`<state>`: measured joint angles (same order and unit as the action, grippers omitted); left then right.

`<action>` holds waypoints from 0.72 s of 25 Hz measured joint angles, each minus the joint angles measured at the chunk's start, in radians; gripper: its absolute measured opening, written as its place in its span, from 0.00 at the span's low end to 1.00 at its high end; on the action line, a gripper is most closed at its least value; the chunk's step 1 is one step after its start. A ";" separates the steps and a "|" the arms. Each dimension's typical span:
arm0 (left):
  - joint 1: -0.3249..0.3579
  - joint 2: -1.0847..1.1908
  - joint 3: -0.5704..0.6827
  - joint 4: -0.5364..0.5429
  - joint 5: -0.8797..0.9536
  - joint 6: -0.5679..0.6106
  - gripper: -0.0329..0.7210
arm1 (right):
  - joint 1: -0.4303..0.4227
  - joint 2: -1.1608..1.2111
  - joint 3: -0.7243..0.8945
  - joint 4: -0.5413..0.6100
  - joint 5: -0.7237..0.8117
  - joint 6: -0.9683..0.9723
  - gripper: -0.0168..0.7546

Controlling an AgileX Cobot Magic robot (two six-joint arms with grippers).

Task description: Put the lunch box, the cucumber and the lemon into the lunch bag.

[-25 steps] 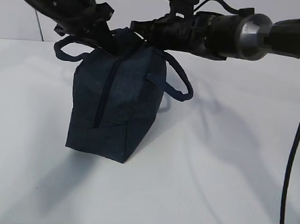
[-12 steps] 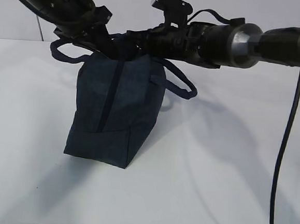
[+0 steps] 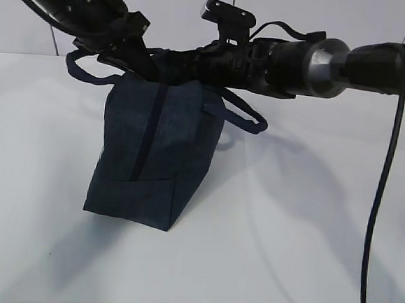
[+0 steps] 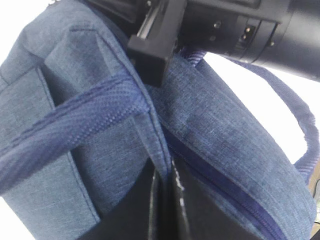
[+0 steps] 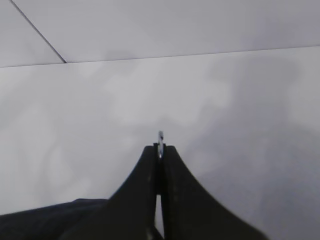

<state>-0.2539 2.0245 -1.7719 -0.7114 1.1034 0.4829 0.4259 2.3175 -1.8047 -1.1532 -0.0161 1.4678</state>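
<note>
- one lunch bag (image 3: 153,155), dark navy fabric, standing on end on the white table (image 3: 302,222), zipper line running down the face toward the exterior camera.
- soft and floppy by the look of it: likely to sag or tip unless held taut at both ends; probably light, with little weight to resist a pull.
- left gripper (image 4: 162,175) pressed together on a fold of the bag's top edge beside the zipper seam; fabric pinched, a handle loop (image 4: 75,125) lying across just in front.
- right gripper (image 5: 160,150) closed on a small metal sliver, likely the zipper's ring pull; best grip for the zipper there, with the cloth braced at the other end.
- two loop handles visible, one on each side of the bag.
- two arms, both at the bag's top.
- lunch box, cucumber, lemon: none in view; whether inside, cannot tell.
</note>
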 joint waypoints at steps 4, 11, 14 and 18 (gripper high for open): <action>0.000 0.000 0.000 0.000 0.014 0.017 0.03 | 0.000 -0.018 0.009 -0.009 0.000 0.000 0.03; 0.000 0.000 0.000 -0.004 0.019 0.028 0.03 | 0.003 -0.017 0.010 -0.046 0.016 0.000 0.03; 0.000 0.000 0.000 0.000 0.019 0.028 0.03 | 0.005 0.000 0.008 -0.046 0.016 0.003 0.03; 0.000 0.000 0.000 0.007 0.021 0.028 0.03 | 0.007 0.016 0.002 -0.046 -0.001 0.009 0.03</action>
<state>-0.2539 2.0245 -1.7719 -0.7043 1.1241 0.5107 0.4327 2.3332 -1.8025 -1.1993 -0.0170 1.4771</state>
